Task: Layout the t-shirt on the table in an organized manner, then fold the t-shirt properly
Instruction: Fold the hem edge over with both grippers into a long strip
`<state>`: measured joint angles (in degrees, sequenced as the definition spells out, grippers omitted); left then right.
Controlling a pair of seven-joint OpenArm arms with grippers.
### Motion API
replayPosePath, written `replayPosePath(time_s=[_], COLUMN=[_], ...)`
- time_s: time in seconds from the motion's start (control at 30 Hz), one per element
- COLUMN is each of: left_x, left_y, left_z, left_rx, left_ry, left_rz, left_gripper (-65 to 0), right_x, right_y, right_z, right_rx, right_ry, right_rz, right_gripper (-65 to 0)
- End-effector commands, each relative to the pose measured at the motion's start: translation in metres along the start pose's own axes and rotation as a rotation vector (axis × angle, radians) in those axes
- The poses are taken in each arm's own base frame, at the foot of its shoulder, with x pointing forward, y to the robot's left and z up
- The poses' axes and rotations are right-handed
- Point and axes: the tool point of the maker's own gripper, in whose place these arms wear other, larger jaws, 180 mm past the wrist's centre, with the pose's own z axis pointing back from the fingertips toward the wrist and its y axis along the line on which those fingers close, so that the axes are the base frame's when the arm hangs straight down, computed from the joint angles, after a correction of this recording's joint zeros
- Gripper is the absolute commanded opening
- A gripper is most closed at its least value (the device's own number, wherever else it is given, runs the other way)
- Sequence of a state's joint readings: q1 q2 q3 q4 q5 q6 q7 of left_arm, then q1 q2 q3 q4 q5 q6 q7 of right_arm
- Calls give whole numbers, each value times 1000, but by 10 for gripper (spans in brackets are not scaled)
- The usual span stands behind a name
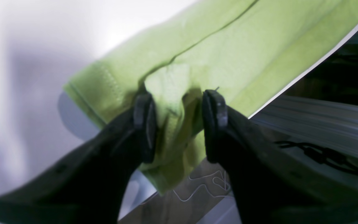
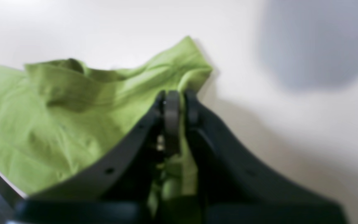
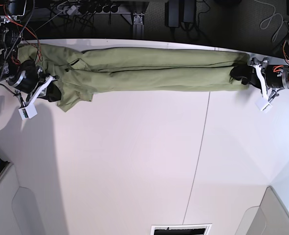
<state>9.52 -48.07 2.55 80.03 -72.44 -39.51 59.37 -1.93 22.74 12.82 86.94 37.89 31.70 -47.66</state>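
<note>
1. The plain olive-green short-sleeved cotton t-shirt lies stretched into a long narrow band along the upper edge of the large flat white matte table in the base view, running from the upper left of the frame almost to the upper right.
2. The shirt is folded lengthwise on itself; a dark fold line runs along its middle, and at the left end a sleeve spreads down toward the table's centre.
3. The right hand sits at the left end of the shirt in the base view, its arm reaching in from the left edge of the frame, low over the table.
4. In the right wrist view its two black fingers are pressed together with a bunched edge of the green cloth pinched between them; cloth also hangs down between the fingers toward the bottom of the frame.
5. The left hand is at the right end of the shirt in the base view, its arm coming in level from the right edge of the frame.
6. In the left wrist view its black fingers stand well apart, with a raised fold of the shirt's hem between them. The left finger touches the cloth; whether the right one presses on it I cannot tell.
7. That end of the shirt lies at the table's edge, with some cloth drooping over it toward the bottom of the left wrist view.
8. A thin dark seam line crosses the table from below the shirt down to the lower edge, right of centre in the base view.
</note>
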Motion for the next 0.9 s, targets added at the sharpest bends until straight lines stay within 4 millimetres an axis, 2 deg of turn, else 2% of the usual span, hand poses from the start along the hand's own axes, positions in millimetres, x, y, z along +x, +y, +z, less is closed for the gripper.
replayPosePath(time_s=[0.0,0.13,0.27,0.63,0.7,0.87], left_x=[11,12,9,5,6,8], left_y=[3,3,6,11,10,10], left_z=[10,10,10,10,10,10], left_rx=[12,12,31,54,53,49], left_ry=[-23,-26,-9,10,10,-5], left_rz=[-26,-26,-36,-49,-48,-47], left_gripper=[-390,-390,-390,-390,-390,-389], right_x=[22,36,34,-16,-25,-45], right_y=[0,15,33,62,66,59], right_z=[8,17,28,76,79,78], right_rx=[0,16,33,7,8,-10], right_ry=[-59,-67,-55,-13,7,57], right_rz=[31,91,143,184,182,160], right_gripper=[-650,-650,-650,-650,-650,-650])
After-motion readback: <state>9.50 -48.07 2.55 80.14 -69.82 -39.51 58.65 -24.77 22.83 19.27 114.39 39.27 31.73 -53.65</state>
